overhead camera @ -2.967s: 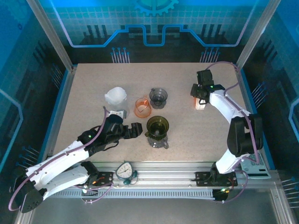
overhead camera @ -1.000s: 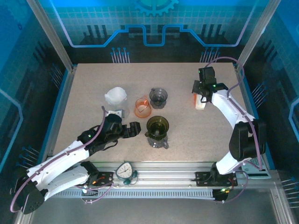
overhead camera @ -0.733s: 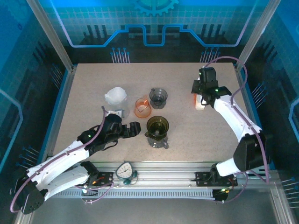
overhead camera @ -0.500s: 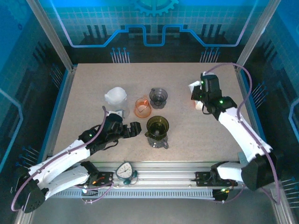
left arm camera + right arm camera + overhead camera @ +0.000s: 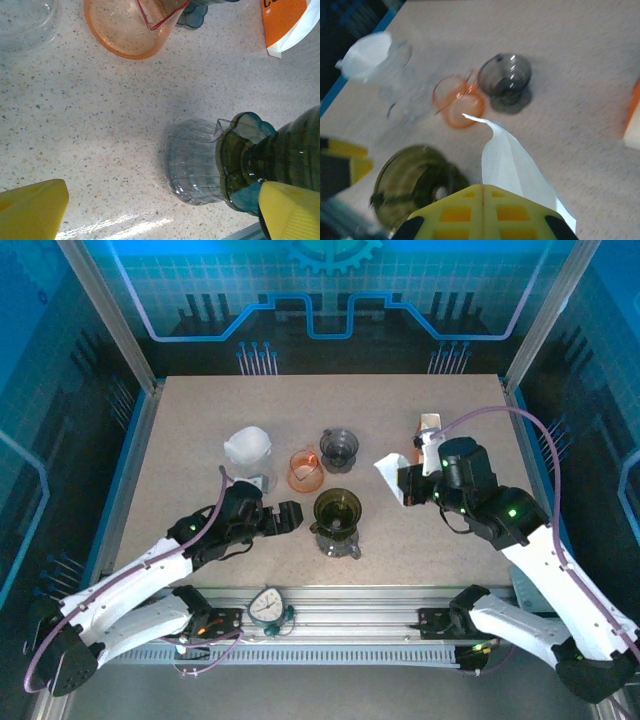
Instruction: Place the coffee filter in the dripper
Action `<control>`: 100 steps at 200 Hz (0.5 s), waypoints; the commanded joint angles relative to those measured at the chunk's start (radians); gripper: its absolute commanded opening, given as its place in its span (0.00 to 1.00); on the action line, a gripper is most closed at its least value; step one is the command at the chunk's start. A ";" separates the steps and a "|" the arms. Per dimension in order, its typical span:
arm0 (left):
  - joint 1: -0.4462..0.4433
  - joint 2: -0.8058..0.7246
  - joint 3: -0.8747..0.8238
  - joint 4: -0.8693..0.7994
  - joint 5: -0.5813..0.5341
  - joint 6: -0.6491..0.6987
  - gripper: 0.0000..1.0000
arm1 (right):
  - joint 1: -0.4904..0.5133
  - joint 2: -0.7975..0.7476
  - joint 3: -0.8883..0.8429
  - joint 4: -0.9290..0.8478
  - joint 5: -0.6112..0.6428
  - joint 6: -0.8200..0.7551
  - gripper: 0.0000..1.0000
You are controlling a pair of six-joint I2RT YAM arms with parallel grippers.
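My right gripper (image 5: 404, 484) is clamped on the white coffee filter (image 5: 387, 474), holding it above the worktop (image 5: 200, 410) just to the right of the green dripper (image 5: 338, 510). My left gripper (image 5: 288, 518) sits just left of that dripper, spread wide and holding nothing.

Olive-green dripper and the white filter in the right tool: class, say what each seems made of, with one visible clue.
The olive-green dripper looks like tinted translucent plastic, possibly glass: its walls are glossy, ribbed and see-through. The white filter looks like thin matte paper: a flat crease runs to its pointed tip.
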 commanded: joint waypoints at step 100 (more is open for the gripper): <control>0.012 0.020 0.098 -0.039 0.118 0.044 0.99 | 0.265 0.256 0.285 -0.320 0.000 -0.052 0.00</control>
